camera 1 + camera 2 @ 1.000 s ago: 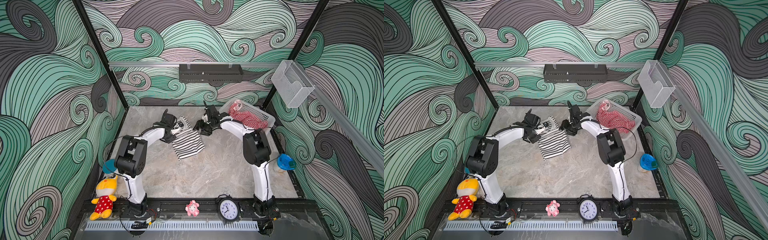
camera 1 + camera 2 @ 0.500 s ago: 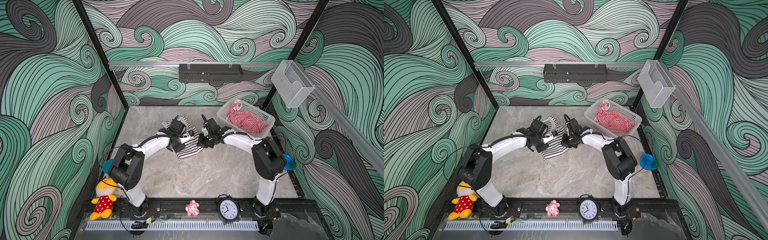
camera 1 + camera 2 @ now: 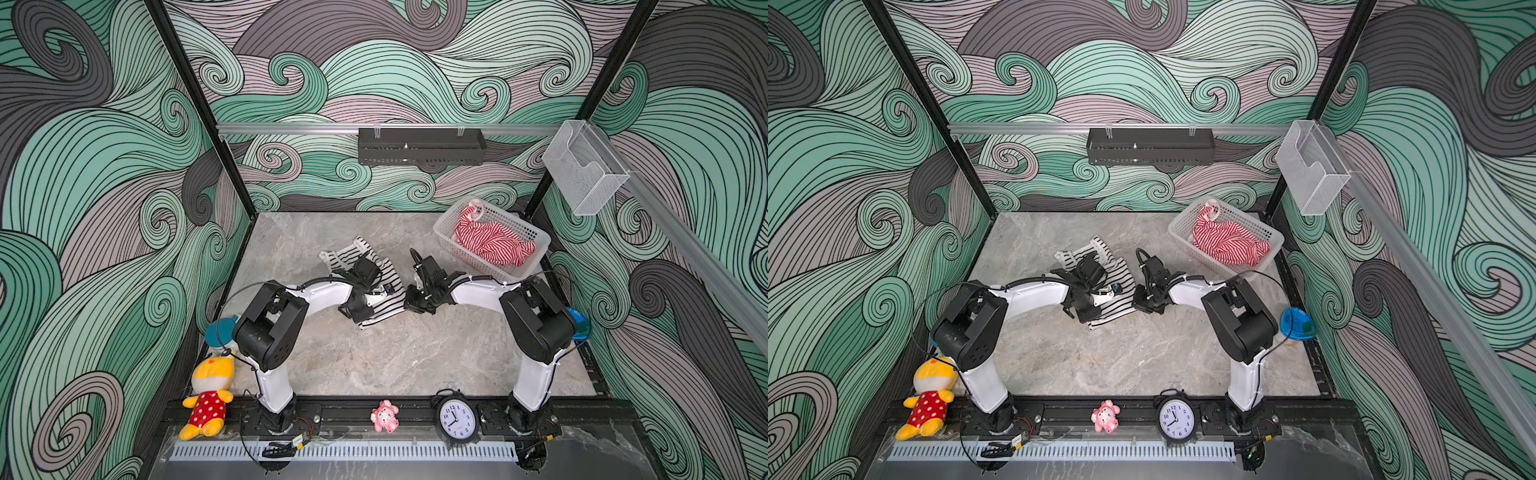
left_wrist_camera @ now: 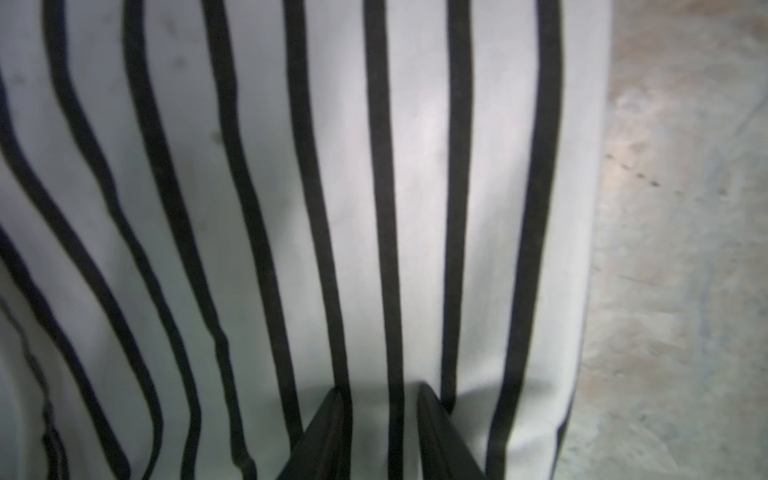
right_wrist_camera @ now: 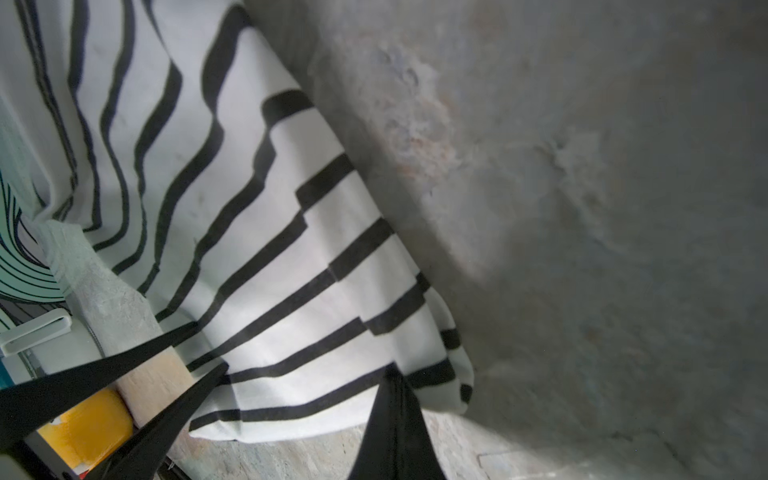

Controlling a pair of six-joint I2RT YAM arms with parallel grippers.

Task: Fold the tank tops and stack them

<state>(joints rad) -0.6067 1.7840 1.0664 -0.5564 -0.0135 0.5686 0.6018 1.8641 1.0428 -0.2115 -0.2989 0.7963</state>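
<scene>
A robotics lab cell: printed wall panels of green and grey swirling waves (image 3: pixel 374 62) enclose a grey marble-look table (image 3: pixel 395 357) on three sides, black frame posts (image 3: pixel 201 108) rise at the far corners, and two white-and-black robot arms (image 3: pixel 324 291) are bolted to a black rail (image 3: pixel 340 411) along the near edge.

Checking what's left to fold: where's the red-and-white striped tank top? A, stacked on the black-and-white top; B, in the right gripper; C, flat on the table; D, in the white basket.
D: in both top views the red-and-white tank top lies bunched inside the white basket.
</scene>
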